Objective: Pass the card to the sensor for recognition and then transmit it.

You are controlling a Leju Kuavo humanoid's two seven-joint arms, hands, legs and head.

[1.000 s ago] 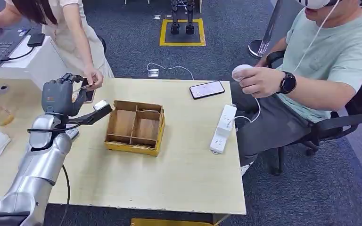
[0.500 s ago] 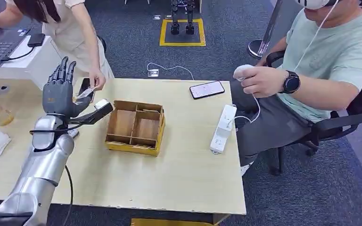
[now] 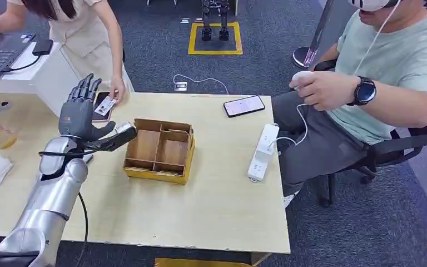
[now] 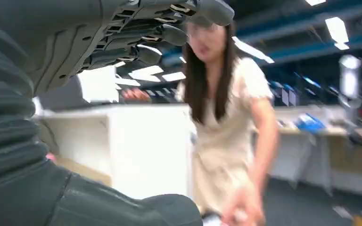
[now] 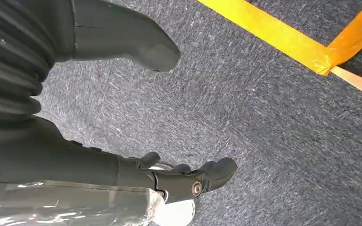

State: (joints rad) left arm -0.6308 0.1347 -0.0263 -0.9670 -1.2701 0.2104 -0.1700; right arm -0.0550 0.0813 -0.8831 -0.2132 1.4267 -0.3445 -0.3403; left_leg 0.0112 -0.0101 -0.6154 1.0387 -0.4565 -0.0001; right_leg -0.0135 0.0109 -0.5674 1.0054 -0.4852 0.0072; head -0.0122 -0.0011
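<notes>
Your left hand [image 3: 79, 111] stands raised with fingers spread, holding nothing. The card [image 3: 105, 105] lies just beyond it in the person's hand [image 3: 115, 92], over the table's [image 3: 211, 211] far edge, its long axis slanting toward you. Your right hand [image 5: 122, 117] hangs over carpet, its fingers apart and holding nothing. The wooden box [image 3: 159, 150] crowds your left hand's inner side.

On the tabletop [image 3: 200, 206], the divided box [image 3: 159, 150] is the landmark: left hand [image 3: 79, 114] raised to its left, card [image 3: 105, 105] behind-left in a person's hand [image 3: 116, 90], phone [image 3: 244, 105] behind-right, power strip [image 3: 263, 151] right.
</notes>
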